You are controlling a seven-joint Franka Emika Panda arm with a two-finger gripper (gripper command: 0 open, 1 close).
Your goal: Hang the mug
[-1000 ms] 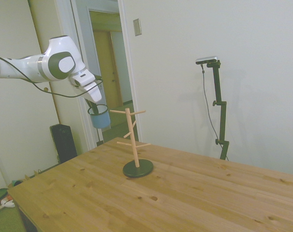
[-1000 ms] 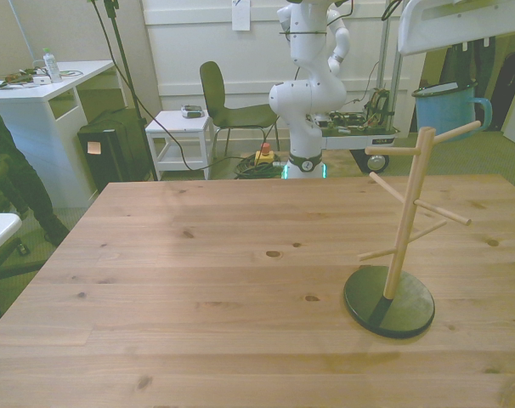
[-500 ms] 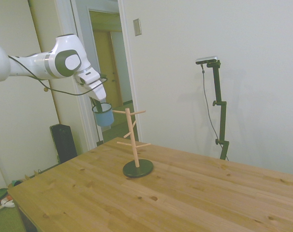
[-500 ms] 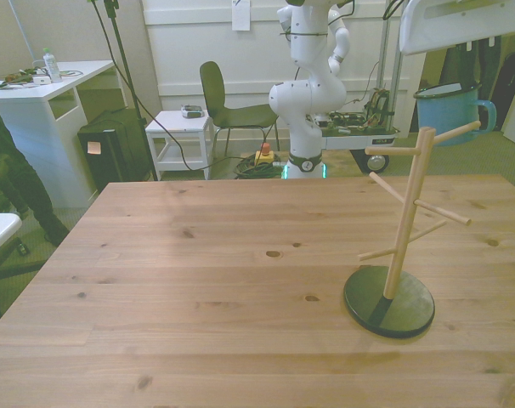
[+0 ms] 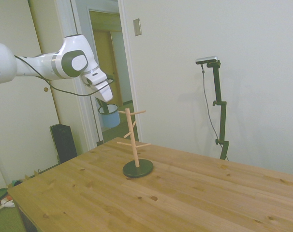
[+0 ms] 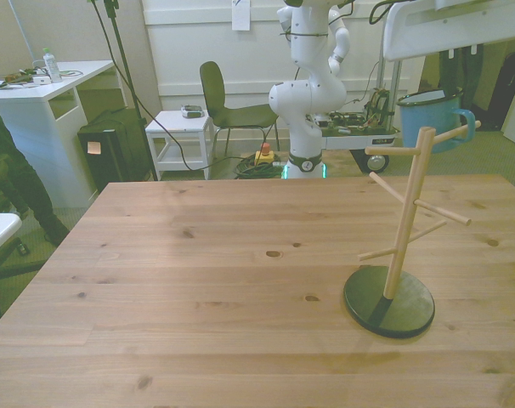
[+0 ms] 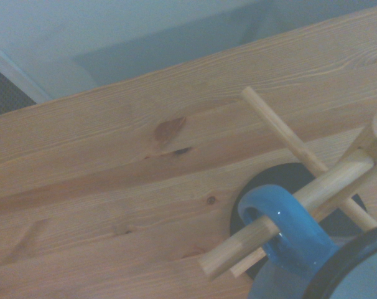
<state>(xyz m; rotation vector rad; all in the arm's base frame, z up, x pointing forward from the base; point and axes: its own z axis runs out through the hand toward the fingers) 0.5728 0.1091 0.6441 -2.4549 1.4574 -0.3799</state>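
While the white arm reached in from the left edge of the side view, its gripper (image 5: pixel 108 99) hung in the upper left of that frame, above and just left of the wooden peg stand (image 5: pixel 133 137). The fingers were hard to make out against the dark doorway behind them, and in the front view the mug rim met only the white underside of the wrist along the top edge, but the fingers were closed on the mug's rim.

The mug (image 5: pixel 109 116) was held in the air, upright, at the height of the stand's top pegs. In the side view it appeared left of the post, just beside the tip of the uppermost peg. In the front view the mug (image 6: pixel 428 120) sat in the upper right of the frame, beyond the top of the post, with its loop handle (image 6: pixel 466 121) turned toward the front view's right and meeting the tip of the top peg (image 6: pixel 455 133).

The wrist view resolved the relation: the blue handle (image 7: pixel 288 227) encircled one light wooden peg (image 7: pixel 282 215), and the peg's free end protruded past the loop. A second peg (image 7: pixel 288 140) crossed behind it. The stand's dark round base (image 7: pixel 254 199) lay on the wooden table (image 7: pixel 114 168) directly beneath.

The stand stood upright on the table (image 6: pixel 198 289) at the right of the front view, its base (image 6: pixel 388 301) flat on the planks.
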